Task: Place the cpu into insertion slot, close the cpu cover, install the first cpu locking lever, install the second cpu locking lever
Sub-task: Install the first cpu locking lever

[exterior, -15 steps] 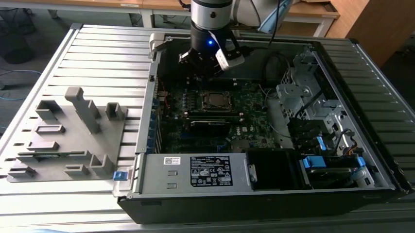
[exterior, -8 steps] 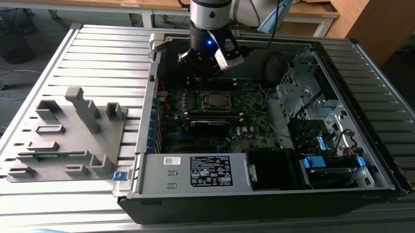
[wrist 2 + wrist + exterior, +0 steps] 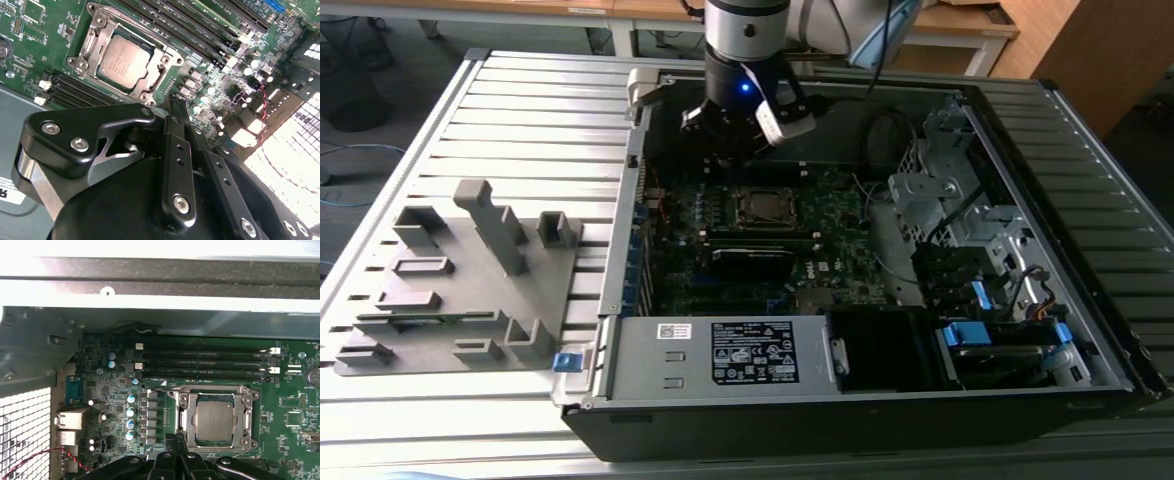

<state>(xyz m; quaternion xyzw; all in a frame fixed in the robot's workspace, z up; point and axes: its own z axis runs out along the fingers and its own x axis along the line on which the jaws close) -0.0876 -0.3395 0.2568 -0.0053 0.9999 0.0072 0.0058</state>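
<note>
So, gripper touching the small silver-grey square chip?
Apart. First wrist view: the gripper sits outside the silvery metal frame plate, whose rim lies between it and the silver-grey square chip.

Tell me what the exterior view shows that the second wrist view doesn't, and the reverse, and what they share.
The exterior view adds the whole open computer case, its labelled power supply and a grey parts rack on the exterior view's left. The second wrist view adds the screws at the socket corners and the gripper's linkage close up. Both share the cpu lying under the cpu cover on the green motherboard.
</note>
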